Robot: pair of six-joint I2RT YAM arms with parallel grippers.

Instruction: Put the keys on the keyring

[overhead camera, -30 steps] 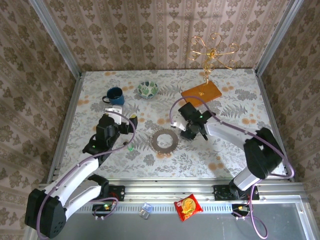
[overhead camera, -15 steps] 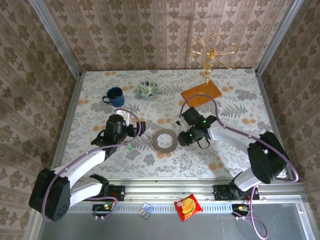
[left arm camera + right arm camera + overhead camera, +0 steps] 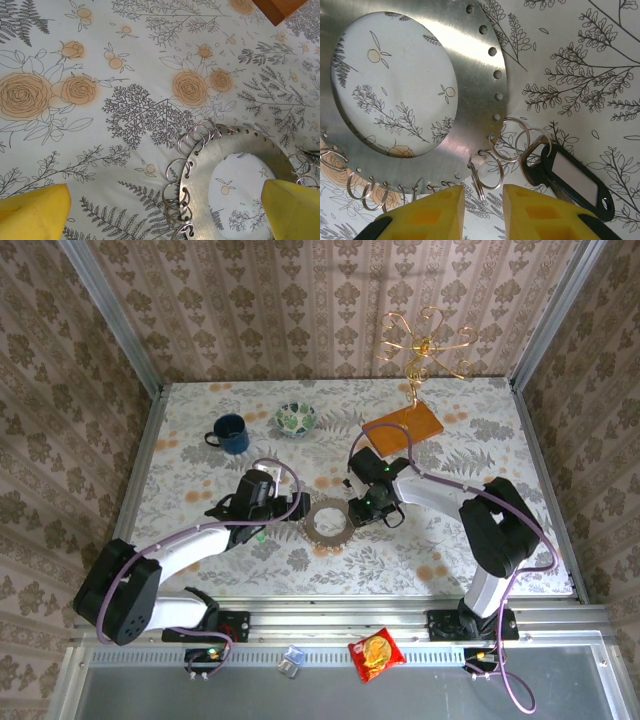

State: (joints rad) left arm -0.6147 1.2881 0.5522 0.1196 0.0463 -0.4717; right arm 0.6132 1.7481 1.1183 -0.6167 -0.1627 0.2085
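**Ring lined up, key waiting**

Your right tool has its yellow jaws drawn to a narrow gap with nothing pinched. One small wire split ring sits at their mouth, likely so you can steady it for threading. That ring hangs from the flat perforated metal disc, beside a black plastic key tag. Your left tool hovers empty over the disc's other side, jaws wide apart. The tiny green-headed key lies loose on the floral surface near the disc's left edge, on no ring yet, so it probably needs picking up next.
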